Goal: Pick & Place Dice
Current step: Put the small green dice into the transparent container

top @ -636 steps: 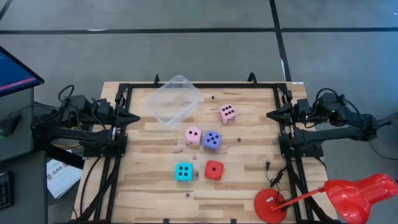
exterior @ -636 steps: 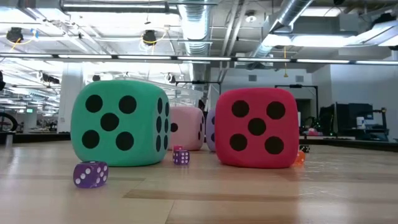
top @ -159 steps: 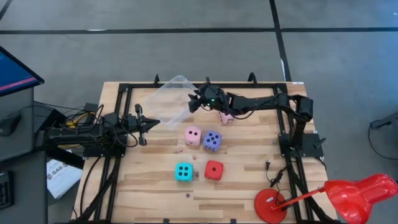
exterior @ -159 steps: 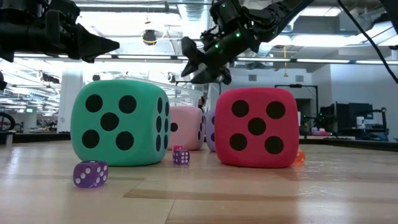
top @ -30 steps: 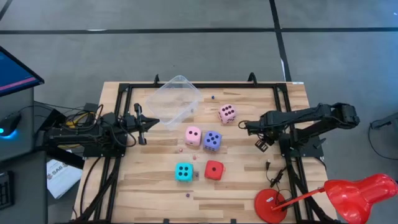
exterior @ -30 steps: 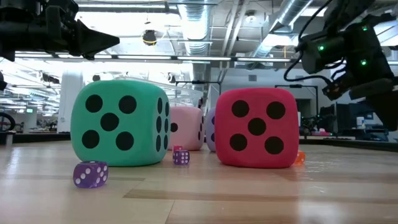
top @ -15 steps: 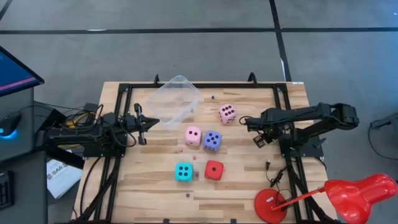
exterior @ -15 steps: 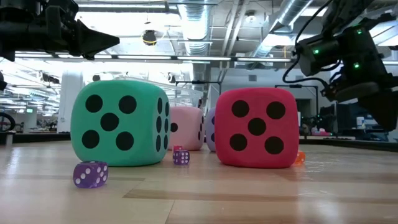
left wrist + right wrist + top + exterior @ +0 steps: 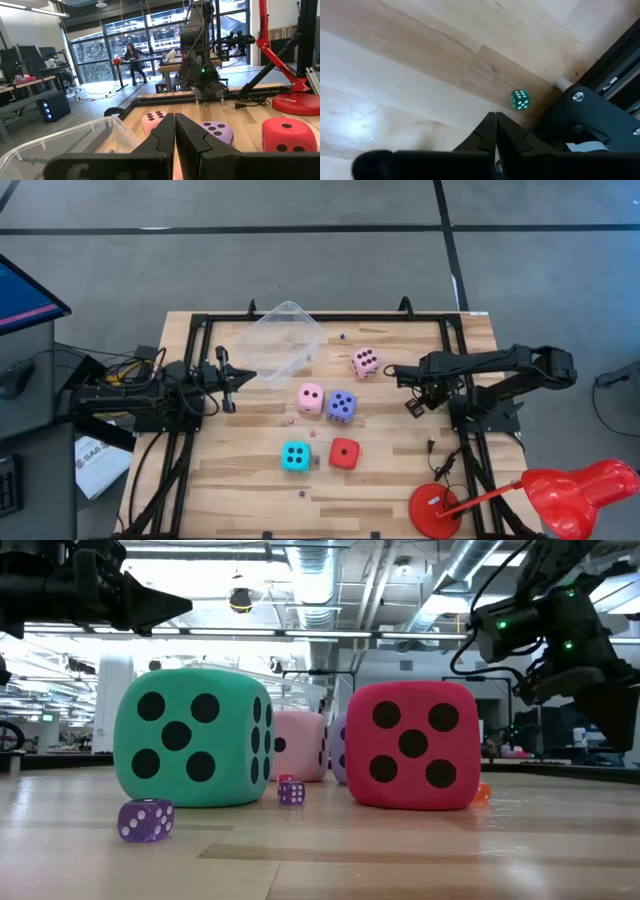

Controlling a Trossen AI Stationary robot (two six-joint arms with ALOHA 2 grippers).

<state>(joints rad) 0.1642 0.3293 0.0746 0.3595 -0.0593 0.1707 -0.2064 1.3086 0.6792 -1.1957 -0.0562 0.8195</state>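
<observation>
Clear plastic tub (image 9: 282,340) sits at the table's (image 9: 400,480) far left; contents cannot be confirmed. All five large dice (image 9: 341,406) lie on the table outside it. Left gripper (image 9: 245,377) and right gripper (image 9: 433,401) both closed, empty, above the table.

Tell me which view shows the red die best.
The low view: the red die is large in the frame, five pips facing the camera. The high view shows it small from above. The left wrist view catches part of it at the edge. The right wrist view misses it.

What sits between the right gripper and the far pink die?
Nothing: in the high view, only bare wood lies between the right gripper and the far pink die.
</observation>
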